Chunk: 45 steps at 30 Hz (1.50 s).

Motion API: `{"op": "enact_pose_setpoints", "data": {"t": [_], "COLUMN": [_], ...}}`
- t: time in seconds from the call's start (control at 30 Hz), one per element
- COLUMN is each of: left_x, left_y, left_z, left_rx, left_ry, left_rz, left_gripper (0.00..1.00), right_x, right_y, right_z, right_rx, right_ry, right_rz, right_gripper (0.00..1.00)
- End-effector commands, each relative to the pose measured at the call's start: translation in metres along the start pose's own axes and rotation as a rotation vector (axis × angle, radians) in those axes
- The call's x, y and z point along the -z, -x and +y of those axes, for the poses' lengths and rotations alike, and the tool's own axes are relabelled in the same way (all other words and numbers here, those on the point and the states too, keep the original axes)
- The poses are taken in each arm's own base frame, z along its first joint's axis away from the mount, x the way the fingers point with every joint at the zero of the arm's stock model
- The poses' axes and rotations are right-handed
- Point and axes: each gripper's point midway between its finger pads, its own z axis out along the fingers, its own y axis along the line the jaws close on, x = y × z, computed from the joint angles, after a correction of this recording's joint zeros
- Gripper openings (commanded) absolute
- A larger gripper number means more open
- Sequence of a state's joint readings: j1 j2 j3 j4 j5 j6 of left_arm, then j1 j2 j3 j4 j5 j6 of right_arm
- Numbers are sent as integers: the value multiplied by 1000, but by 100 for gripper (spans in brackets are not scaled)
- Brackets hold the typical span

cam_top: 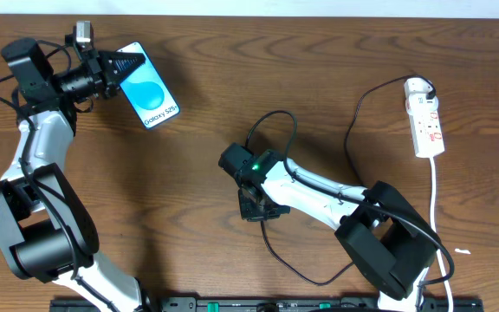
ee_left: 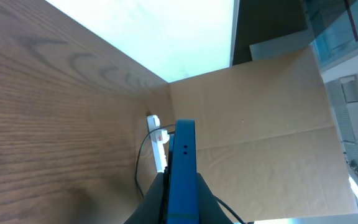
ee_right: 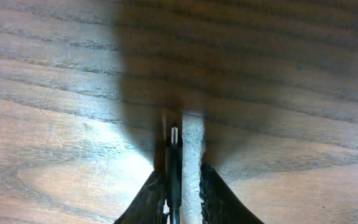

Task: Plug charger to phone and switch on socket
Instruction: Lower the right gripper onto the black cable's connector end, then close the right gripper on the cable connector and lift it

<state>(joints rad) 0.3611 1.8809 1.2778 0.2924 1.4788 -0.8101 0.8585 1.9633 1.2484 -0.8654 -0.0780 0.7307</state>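
Black fingers [ee_left: 209,206] of the left claw [cam_top: 126,68] are sitting closest to the wrist camera. They are pinching the phone [cam_top: 150,94] tight by one short end. The phone is showing at the far left of the surface [cam_top: 197,186]. It is flat and thin, with a pale screen, a deeper blue blob and tiny dark words. From the left wrist it is looking like a skinny blue strip standing on its edge. A soft shadow is falling beside it.

Near the middle, the right claw [cam_top: 258,208] is pointing down at the wood. Its fingers are sitting close together, only a narrow way apart. The charger [ee_right: 174,177] is running up between them, and its small shiny tip is poking out in front. One finger is looking pressed against the thin black cable, but a thin bright gap is showing on the other side. I cannot tell if the claw is really squeezing it. The rest of the cable is looping over the surface and going off to the right.

At the far right, the socket [cam_top: 426,120] is lying flat. It is long, white and rounded, with small red marks. A white cord [cam_top: 436,204] is trailing down from it.

The surface is dark brown wood with wavy lines. Brown cardboard [ee_left: 266,118] is standing behind it.
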Motion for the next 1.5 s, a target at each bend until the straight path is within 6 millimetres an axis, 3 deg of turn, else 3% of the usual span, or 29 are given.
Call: {"op": "enact_pose_setpoints", "data": {"t": [0.0, 0.4, 0.9, 1.07, 1.27, 1.47], "left_x": [3, 2, 3, 3, 3, 3], "left_y": [-2, -2, -2, -2, -2, -2], "left_z": [-15, -15, -15, -15, -15, -15], "left_rx": [-48, -48, -48, -48, -48, -48], "left_ry": [-11, -11, -12, -11, -12, -12], "left_rz": [4, 5, 5, 4, 4, 4], "left_gripper": [7, 7, 7, 7, 7, 7], "right_x": [-7, -7, -1, 15, 56, 91], "right_y": [-1, -1, 7, 16, 23, 27], "right_z": [-2, -3, -6, 12, 62, 88], "right_rx": [-11, -12, -88, 1, 279, 485], "right_ry": [-8, -9, 95, 264, 693, 965], "right_rz": [15, 16, 84, 127, 125, 41], "right_gripper": [15, 2, 1, 1, 1, 1]}}
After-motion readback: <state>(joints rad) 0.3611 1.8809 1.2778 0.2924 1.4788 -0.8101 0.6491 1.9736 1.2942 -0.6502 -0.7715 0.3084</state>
